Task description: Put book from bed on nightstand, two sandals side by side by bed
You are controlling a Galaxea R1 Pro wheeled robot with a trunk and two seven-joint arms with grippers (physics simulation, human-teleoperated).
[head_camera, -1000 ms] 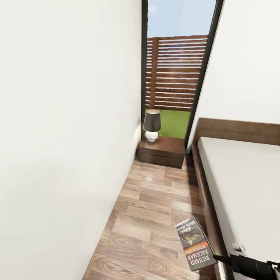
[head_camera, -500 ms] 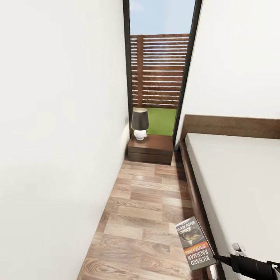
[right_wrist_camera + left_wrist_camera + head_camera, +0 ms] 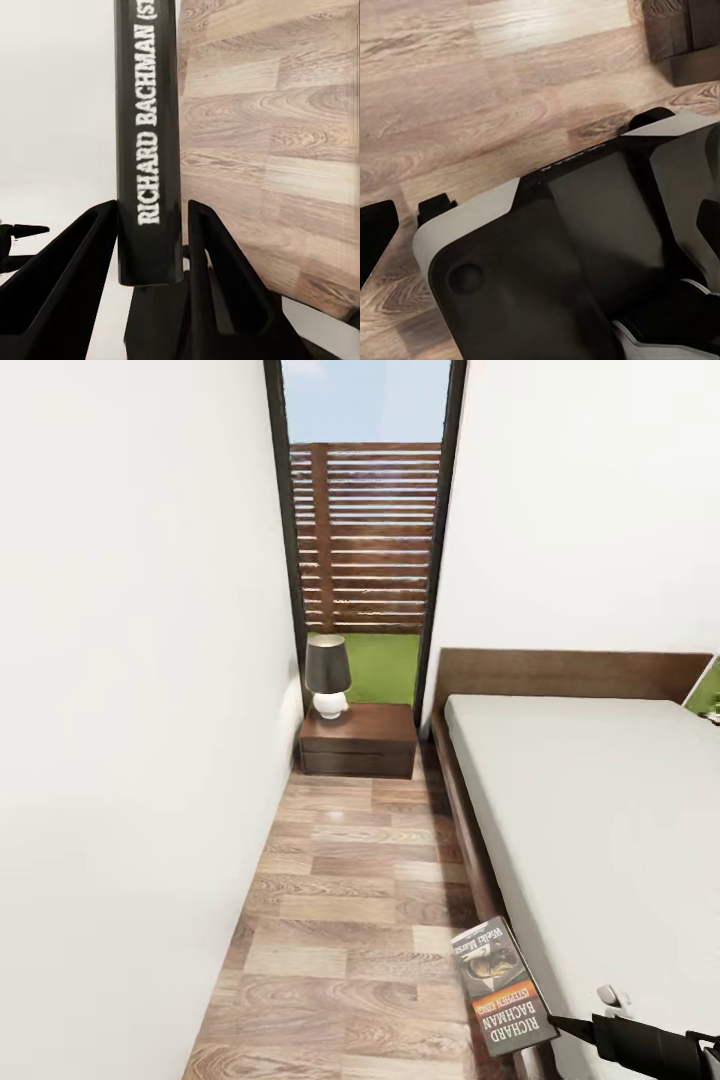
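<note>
The book (image 3: pixel 148 142) stands clamped by its spine between the right gripper (image 3: pixel 150 247) jaws, carried mid-transfer; next, I judge, drive to the nightstand (image 3: pixel 360 741) far ahead of them.

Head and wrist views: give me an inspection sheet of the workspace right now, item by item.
Surface: brown wood-plank floor, a narrow aisle between white wall and bed.
Job's things: book held over the aisle at the bed's edge; nightstand at the aisle's far end beside the headboard; sandals nothing seen.
Clutter: lamp on the nightstand's left part, right part free.
Grippers: right gripper shut on the book's spine; left gripper cannot tell, its wrist view shows the robot's base.
Cables: nothing seen.
Surroundings: black-framed window, wooden fence, grass.
</note>
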